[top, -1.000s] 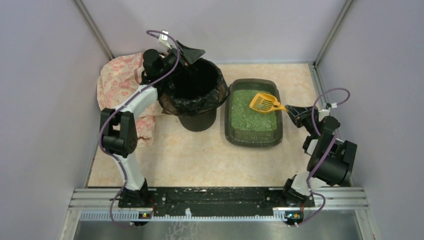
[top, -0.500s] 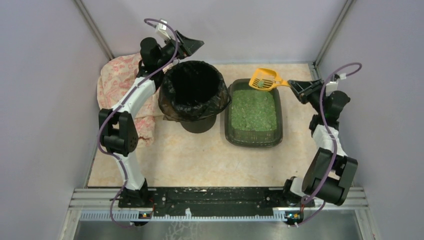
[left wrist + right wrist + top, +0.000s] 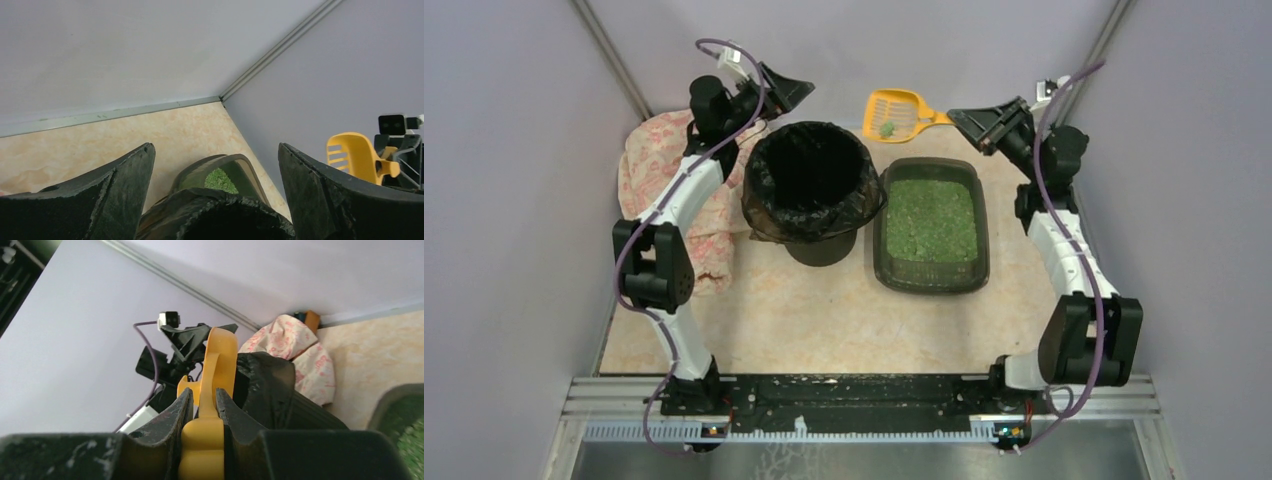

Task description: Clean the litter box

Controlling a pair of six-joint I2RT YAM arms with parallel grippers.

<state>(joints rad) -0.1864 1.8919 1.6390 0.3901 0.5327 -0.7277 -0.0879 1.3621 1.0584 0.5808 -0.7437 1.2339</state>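
The litter box (image 3: 931,226), a dark grey-green tray of green granules, lies right of the black-bagged bin (image 3: 810,186); part of it shows in the left wrist view (image 3: 220,178). My right gripper (image 3: 957,117) is shut on the handle of the yellow slotted scoop (image 3: 896,113), held high behind the tray near the back wall, with a few green bits in it. The scoop also shows in the right wrist view (image 3: 216,370). My left gripper (image 3: 792,88) is open and empty, above the bin's far left rim (image 3: 220,215).
A pink patterned cloth (image 3: 661,175) lies left of the bin against the left wall. Grey walls close in the back and both sides. Beige tabletop (image 3: 824,320) stretches in front of the bin and tray.
My right gripper lifted the scoop out of the litter box, then carried it back and left toward the bin. My left gripper barely moved above the bin's rim.
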